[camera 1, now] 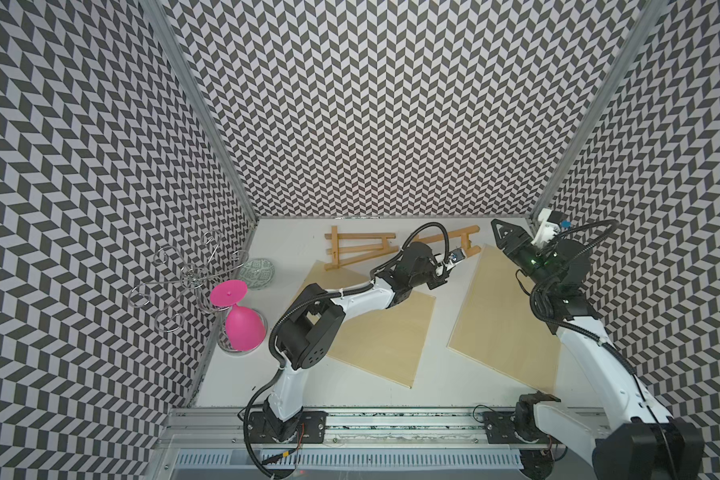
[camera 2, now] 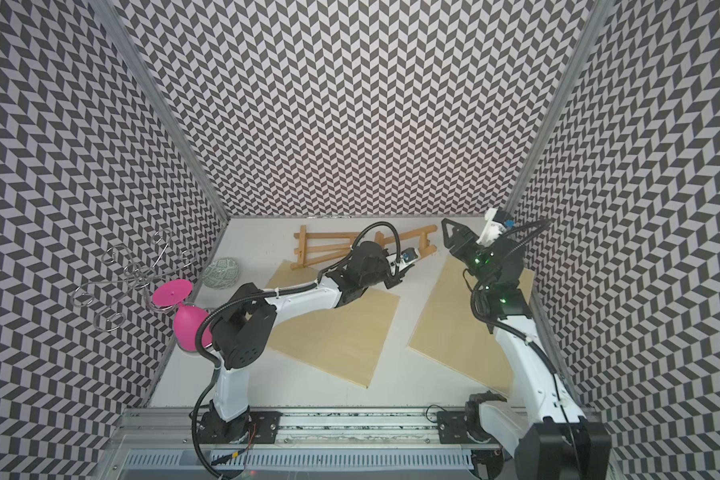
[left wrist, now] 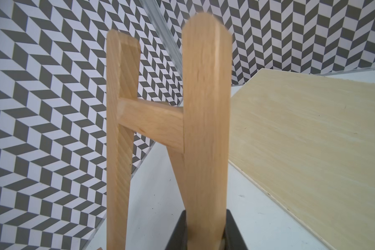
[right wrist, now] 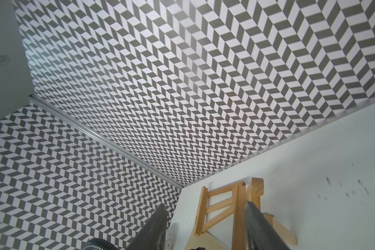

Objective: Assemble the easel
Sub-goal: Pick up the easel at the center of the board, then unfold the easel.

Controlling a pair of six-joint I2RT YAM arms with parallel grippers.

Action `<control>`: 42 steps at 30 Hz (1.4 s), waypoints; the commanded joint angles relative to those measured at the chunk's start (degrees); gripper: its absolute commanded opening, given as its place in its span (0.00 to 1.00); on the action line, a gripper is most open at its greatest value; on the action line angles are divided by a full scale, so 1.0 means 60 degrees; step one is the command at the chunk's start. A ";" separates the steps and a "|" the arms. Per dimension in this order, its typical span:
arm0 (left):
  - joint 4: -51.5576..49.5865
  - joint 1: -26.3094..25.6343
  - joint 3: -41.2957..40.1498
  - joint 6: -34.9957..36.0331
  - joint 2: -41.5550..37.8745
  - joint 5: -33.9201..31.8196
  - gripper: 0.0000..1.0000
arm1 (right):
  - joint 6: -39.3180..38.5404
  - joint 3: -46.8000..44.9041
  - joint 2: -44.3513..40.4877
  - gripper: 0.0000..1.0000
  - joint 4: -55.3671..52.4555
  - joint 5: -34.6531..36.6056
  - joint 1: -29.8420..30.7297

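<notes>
Left claw, stretched low toward the desk's back edge, clamps the easel — right claw raised, parted, empty.

This is a robotics lab test cell. Its walls are covered in a black-and-white chevron pattern and meet at bare aluminium posts. A left arm and a right arm are bolted to a metal rail along the front edge of a white table, with cables trailing. The props are unrelated: an easel, plywood sheets, a wire rack, a pink glass and a patterned bowl.
</notes>
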 commanded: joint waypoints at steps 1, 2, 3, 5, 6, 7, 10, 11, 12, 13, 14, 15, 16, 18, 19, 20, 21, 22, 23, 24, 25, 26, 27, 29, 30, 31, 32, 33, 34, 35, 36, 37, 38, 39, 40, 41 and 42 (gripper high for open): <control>0.0976 -0.0089 -0.0302 -0.0539 -0.1033 -0.0117 0.00 | -0.0723 0.0438 -0.0504 0.66 -0.0548 0.0246 -0.0020; 0.1032 -0.0101 -0.0427 -0.0686 -0.1215 -0.0164 0.00 | -0.0885 0.0466 -0.0631 0.68 -0.0834 0.0348 -0.0021; 0.1133 -0.0113 -0.0621 -0.0952 -0.1454 -0.0286 0.00 | -0.1041 0.0381 -0.0777 0.69 -0.1041 0.0378 -0.0023; 0.1385 -0.0105 -0.0971 -0.1514 -0.1893 -0.0600 0.00 | -0.1306 0.0008 -0.1067 0.72 -0.1081 0.0336 -0.0005; 0.1425 -0.0104 -0.1137 -0.1874 -0.2152 -0.0739 0.00 | -0.1464 -0.0246 -0.1202 0.75 -0.1008 0.0268 0.0009; 0.1425 -0.0105 -0.1323 -0.2198 -0.2417 -0.0772 0.00 | -0.1668 -0.0469 -0.1306 0.77 -0.0992 0.0194 0.0013; 0.1632 -0.0135 -0.2002 -0.3248 -0.3246 -0.0590 0.00 | -0.2274 -0.1104 -0.1532 0.81 -0.0804 -0.0002 0.0297; 0.1719 -0.0183 -0.2242 -0.3536 -0.3504 -0.0559 0.00 | -0.2452 -0.1275 -0.1562 0.82 -0.0784 0.0033 0.0467; 0.1923 -0.0216 -0.2541 -0.3915 -0.3780 -0.0633 0.00 | -0.2619 -0.1463 -0.1596 0.83 -0.0761 0.0090 0.0704; 0.2074 -0.0263 -0.2811 -0.4273 -0.4123 -0.0657 0.00 | -0.2769 -0.1686 -0.1636 0.84 -0.0696 0.0138 0.0948; 0.2210 -0.0288 -0.3077 -0.4604 -0.4384 -0.0693 0.00 | -0.2867 -0.1884 -0.1677 0.85 -0.0573 0.0171 0.1159; 0.2443 -0.0334 -0.3407 -0.4974 -0.4700 -0.0721 0.00 | -0.2966 -0.2174 -0.1724 0.86 -0.0312 0.0236 0.1460; 0.2645 -0.0384 -0.3703 -0.5245 -0.4982 -0.0751 0.00 | -0.3046 -0.2410 -0.1746 0.87 -0.0057 0.0274 0.1755; 0.3018 -0.0526 -0.4247 -0.5812 -0.5506 -0.0953 0.00 | -0.3123 -0.2785 -0.1758 0.88 0.0354 0.0289 0.2226; 0.3186 -0.0613 -0.4486 -0.5879 -0.5760 -0.0960 0.00 | -0.3136 -0.2943 -0.1761 0.89 0.0528 0.0328 0.2480; 0.3244 -0.0741 -0.4641 -0.5959 -0.5954 -0.1193 0.00 | -0.3140 -0.3072 -0.1762 0.89 0.0644 0.0367 0.2696; 0.3221 -0.0885 -0.4771 -0.6042 -0.6148 -0.1559 0.00 | -0.3166 -0.3218 -0.1762 0.89 0.0805 0.0427 0.2956; 0.3184 -0.1001 -0.4897 -0.6106 -0.6335 -0.1889 0.00 | -0.3208 -0.3365 -0.1749 0.89 0.0941 0.0535 0.3237; 0.3188 -0.1086 -0.5006 -0.6153 -0.6481 -0.2099 0.00 | -0.3219 -0.3505 -0.1733 0.89 0.1068 0.0661 0.3473; 0.3308 -0.1173 -0.5154 -0.6163 -0.6634 -0.2181 0.00 | -0.3234 -0.3673 -0.1718 0.90 0.1237 0.0781 0.3792; 0.3471 -0.1247 -0.5303 -0.6163 -0.6744 -0.2185 0.00 | -0.3252 -0.3835 -0.1707 0.90 0.1365 0.0975 0.4091; 0.3560 -0.1319 -0.5391 -0.6163 -0.6834 -0.2220 0.00 | -0.3272 -0.3951 -0.1714 0.90 0.1418 0.1220 0.4328; 0.3613 -0.1400 -0.5456 -0.6163 -0.6900 -0.2333 0.00 | -0.3297 -0.4106 -0.1727 0.90 0.1520 0.1480 0.4615; 0.3545 -0.1517 -0.5498 -0.6119 -0.6986 -0.2611 0.00 | -0.3331 -0.4381 -0.1754 0.91 0.1762 0.2078 0.5063; 0.3441 -0.1558 -0.5498 -0.6119 -0.7030 -0.2650 0.00 | -0.3305 -0.4471 -0.1713 0.92 0.1823 0.2514 0.5283; 0.3374 -0.1598 -0.5519 -0.6144 -0.7077 -0.2653 0.00 | -0.3329 -0.4511 -0.1601 0.93 0.1910 0.2767 0.5400; 0.3336 -0.1652 -0.5551 -0.6162 -0.7136 -0.2701 0.00 | -0.3342 -0.4513 -0.1467 0.93 0.1964 0.2909 0.5449; 0.3330 -0.1726 -0.5623 -0.6155 -0.7212 -0.2771 0.00 | -0.3290 -0.4464 -0.1306 0.94 0.1947 0.3179 0.5486; 0.3367 -0.1831 -0.5710 -0.6105 -0.7280 -0.2916 0.00 | -0.3219 -0.4428 -0.1123 0.94 0.1924 0.3423 0.5503; 0.3396 -0.1898 -0.5791 -0.6069 -0.7335 -0.3039 0.00 | -0.3185 -0.4424 -0.1015 0.94 0.1958 0.3590 0.5503; 0.3416 -0.1965 -0.5875 -0.6044 -0.7392 -0.3171 0.00 | -0.3095 -0.4418 -0.0919 0.94 0.1974 0.3889 0.5511; 0.3364 -0.2003 -0.5932 -0.6030 -0.7426 -0.3250 0.00 | -0.2990 -0.4386 -0.0862 0.94 0.1925 0.4230 0.5503; 0.3249 -0.2007 -0.5951 -0.6038 -0.7456 -0.3290 0.00 | -0.2989 -0.4358 -0.0839 0.95 0.1923 0.4447 0.5503; 0.3117 -0.2007 -0.5977 -0.6045 -0.7491 -0.3310 0.00 | -0.3030 -0.4352 -0.0839 0.95 0.2019 0.4635 0.5503; 0.3069 -0.2020 -0.6030 -0.6060 -0.7533 -0.3301 0.00 | -0.2997 -0.4352 -0.0839 0.96 0.2121 0.4831 0.5503; 0.3063 -0.2029 -0.6085 -0.6047 -0.7578 -0.3287 0.00 | -0.2896 -0.4339 -0.0853 0.97 0.2178 0.4926 0.5506; 0.3087 -0.2036 -0.6145 -0.6033 -0.7623 -0.3296 0.00 | -0.2948 -0.4309 -0.0879 0.97 0.2286 0.4582 0.5503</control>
